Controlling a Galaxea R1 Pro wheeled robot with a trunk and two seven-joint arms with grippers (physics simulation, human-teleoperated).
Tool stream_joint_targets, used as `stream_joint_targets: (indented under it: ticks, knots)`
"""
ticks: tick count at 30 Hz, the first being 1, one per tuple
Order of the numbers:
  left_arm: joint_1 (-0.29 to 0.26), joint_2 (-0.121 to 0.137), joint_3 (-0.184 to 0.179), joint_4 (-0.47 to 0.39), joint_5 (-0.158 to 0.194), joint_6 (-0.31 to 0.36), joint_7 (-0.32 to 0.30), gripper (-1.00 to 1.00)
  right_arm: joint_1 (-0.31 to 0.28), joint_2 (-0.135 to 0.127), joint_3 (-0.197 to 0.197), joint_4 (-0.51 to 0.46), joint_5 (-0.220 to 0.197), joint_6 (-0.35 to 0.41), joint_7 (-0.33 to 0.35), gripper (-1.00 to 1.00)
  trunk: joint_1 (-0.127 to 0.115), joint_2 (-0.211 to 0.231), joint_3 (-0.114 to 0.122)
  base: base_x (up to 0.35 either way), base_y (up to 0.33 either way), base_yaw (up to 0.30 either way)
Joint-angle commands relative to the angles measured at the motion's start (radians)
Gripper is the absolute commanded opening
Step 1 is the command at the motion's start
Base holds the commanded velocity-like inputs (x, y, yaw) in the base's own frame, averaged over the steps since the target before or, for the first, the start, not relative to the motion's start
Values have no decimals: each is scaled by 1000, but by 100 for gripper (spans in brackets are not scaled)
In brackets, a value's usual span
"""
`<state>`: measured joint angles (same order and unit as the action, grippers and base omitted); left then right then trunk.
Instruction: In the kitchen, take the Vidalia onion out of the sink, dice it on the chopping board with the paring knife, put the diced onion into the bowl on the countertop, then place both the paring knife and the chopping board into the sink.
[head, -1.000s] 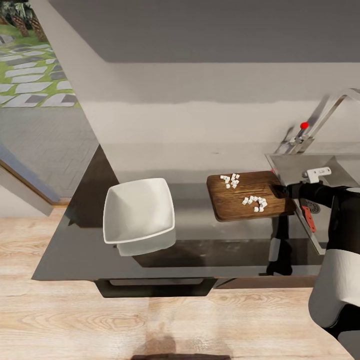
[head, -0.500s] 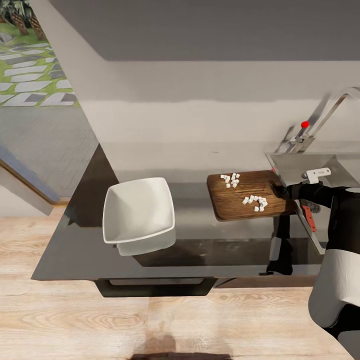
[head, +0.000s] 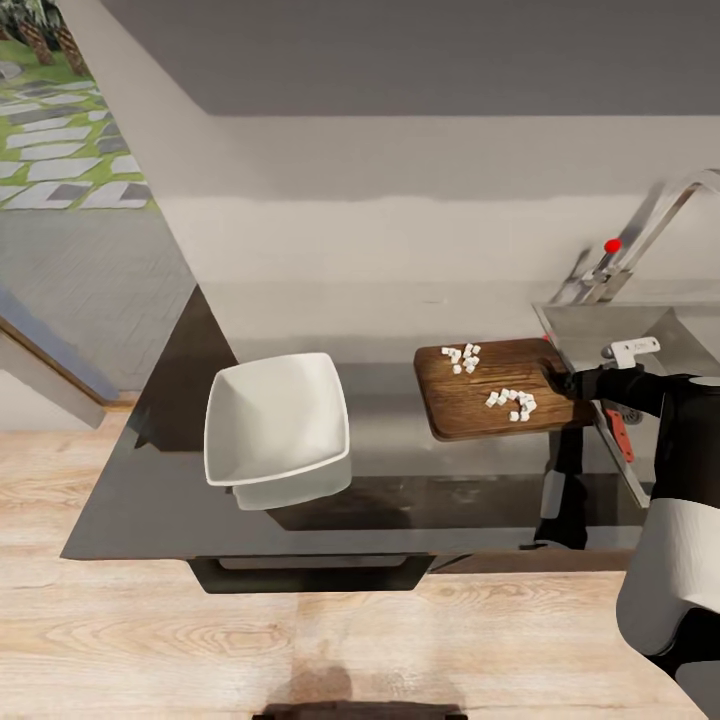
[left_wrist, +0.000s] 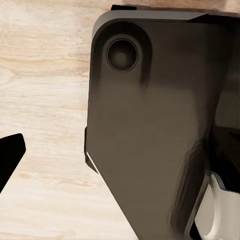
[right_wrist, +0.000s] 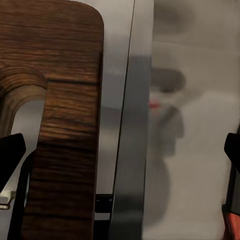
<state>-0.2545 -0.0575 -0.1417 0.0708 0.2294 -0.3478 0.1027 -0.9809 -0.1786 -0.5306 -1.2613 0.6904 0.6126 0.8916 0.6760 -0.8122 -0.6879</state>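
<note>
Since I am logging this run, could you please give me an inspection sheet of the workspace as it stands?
Surface: dark glossy countertop.
Job's things: white onion dice in two clusters on the chopping board; bowl holds nothing, apart from the board; paring knife in the sink.
Clutter: nothing seen.
Hands: right hand at the board's sink-side edge, grip unclear.
Cables: nothing seen.
Surroundings: faucet, wooden floor, paving outside.

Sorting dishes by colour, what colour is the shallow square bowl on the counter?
White; the shallow square bowl shows best in the head view.
</note>
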Motion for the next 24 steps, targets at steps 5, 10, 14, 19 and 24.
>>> stream_joint_targets:
  ticks: [5, 10, 14, 19, 24]
  knots:
    - [0, 0, -9, 5, 7, -7, 2, 100, -1, 11, -2, 10, -3, -5, 19, 100, 0, -1, -1, 0, 0, 0]
    - [0, 0, -9, 6, 7, -7, 3, 100, -1, 39, -4, 31, -31, -5, 19, 100, 0, -1, -1, 0, 0, 0]
    - [0, 0, -9, 6, 7, -7, 3, 100, -1, 60, -5, 20, -19, -11, 17, 100, 0, -1, -1, 0, 0, 0]
    - [0, -1, -9, 5, 7, -7, 3, 100, -1, 87, -6, 15, -21, -30, 15, 100, 0, -1, -1, 0, 0, 0]
    - [0, 0, -9, 6, 7, -7, 3, 100, -1, 94, -6, 21, -19, -35, 13, 100, 0, -1, -1, 0, 0, 0]
